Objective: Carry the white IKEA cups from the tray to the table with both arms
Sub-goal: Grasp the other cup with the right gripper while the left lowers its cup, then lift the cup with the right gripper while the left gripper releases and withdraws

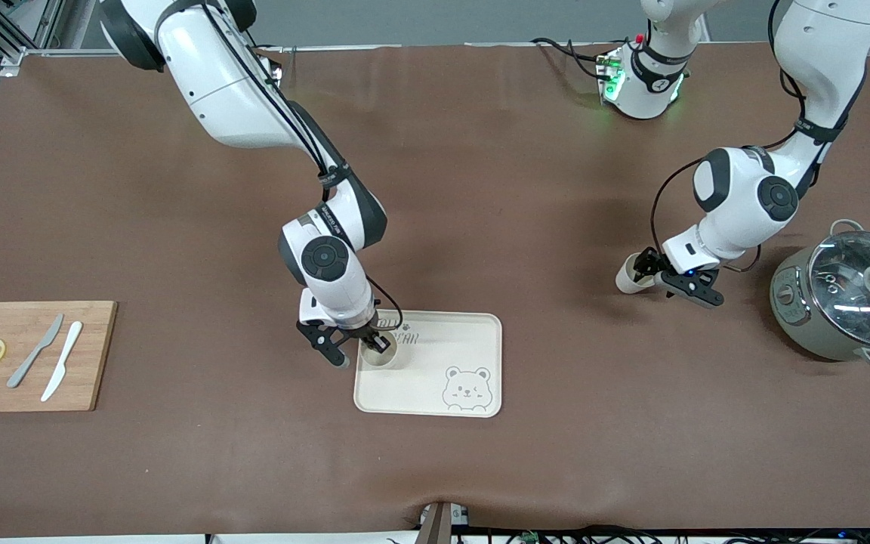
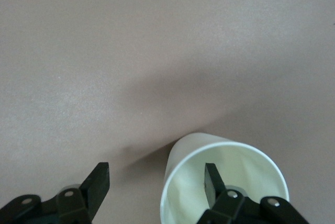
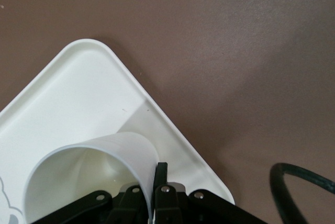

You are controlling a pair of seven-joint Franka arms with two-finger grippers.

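Observation:
One white cup (image 1: 379,355) is at the corner of the bear-print tray (image 1: 465,340) nearest the right arm's end. My right gripper (image 1: 374,344) is shut on its rim wall. In the right wrist view the cup (image 3: 89,166) is pinched at the gripper (image 3: 155,182) over the tray's corner (image 3: 78,88). The other white cup (image 1: 631,276) stands on the brown table toward the left arm's end. My left gripper (image 1: 652,270) is open at it. In the left wrist view one finger (image 2: 212,182) is inside the cup (image 2: 183,182), and the other finger (image 2: 99,182) is well outside it; the gripper (image 2: 156,185) straddles the wall.
A grey pot with a glass lid (image 1: 850,295) stands close to the left arm, toward its end of the table. A wooden cutting board (image 1: 35,385) with lemon slices and two knives lies at the right arm's end. A black cable (image 3: 303,179) hangs by the right wrist.

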